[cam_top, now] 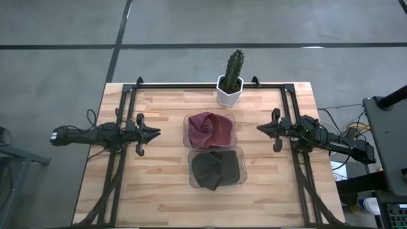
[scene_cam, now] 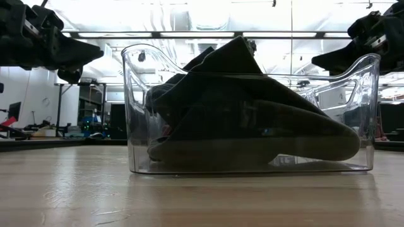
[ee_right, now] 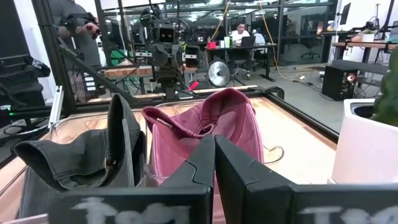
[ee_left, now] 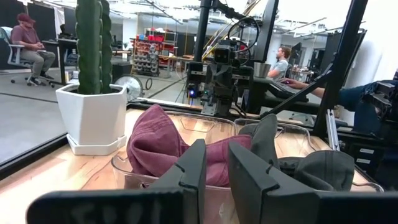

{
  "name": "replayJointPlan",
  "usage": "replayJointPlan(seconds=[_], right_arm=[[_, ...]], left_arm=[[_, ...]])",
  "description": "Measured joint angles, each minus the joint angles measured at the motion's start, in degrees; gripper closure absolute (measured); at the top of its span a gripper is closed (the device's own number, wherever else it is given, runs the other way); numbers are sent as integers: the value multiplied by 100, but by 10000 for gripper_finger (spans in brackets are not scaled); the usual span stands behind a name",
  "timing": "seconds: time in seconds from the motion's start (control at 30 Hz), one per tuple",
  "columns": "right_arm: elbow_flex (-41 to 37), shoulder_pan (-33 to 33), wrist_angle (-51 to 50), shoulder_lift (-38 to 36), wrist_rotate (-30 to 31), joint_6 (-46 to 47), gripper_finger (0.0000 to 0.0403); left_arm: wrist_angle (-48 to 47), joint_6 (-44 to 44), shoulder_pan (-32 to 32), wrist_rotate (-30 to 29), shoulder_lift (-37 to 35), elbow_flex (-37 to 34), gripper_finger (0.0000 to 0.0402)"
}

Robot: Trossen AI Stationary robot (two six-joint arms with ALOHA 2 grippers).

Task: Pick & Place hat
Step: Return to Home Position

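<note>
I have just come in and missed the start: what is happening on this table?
Nothing is being handled now. The left gripper and the right gripper hang empty at the two sides of the table, pointing toward the middle. Red caps lie in the far bin, dark caps in the near bin. The sorting looks done.

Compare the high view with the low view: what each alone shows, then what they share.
High view only: the cactus, the dark red caps in the top bin. Low view only: the lit room ceiling beyond the table. Both: the bottom bin of dark grey caps, with the left end effector and right end effector raised to either side, empty.
</note>
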Motion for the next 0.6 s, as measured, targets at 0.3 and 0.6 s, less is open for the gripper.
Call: replayJointPlan(seconds=[0.3,0.6], right_arm=[[0,0,-2,0,-4,-44,394],[0,0,-2,0,-15,17,394]], left_arm=[[-11,-124,1,1,0,-2,344],[-14,-132,0,0,0,-4,344]])
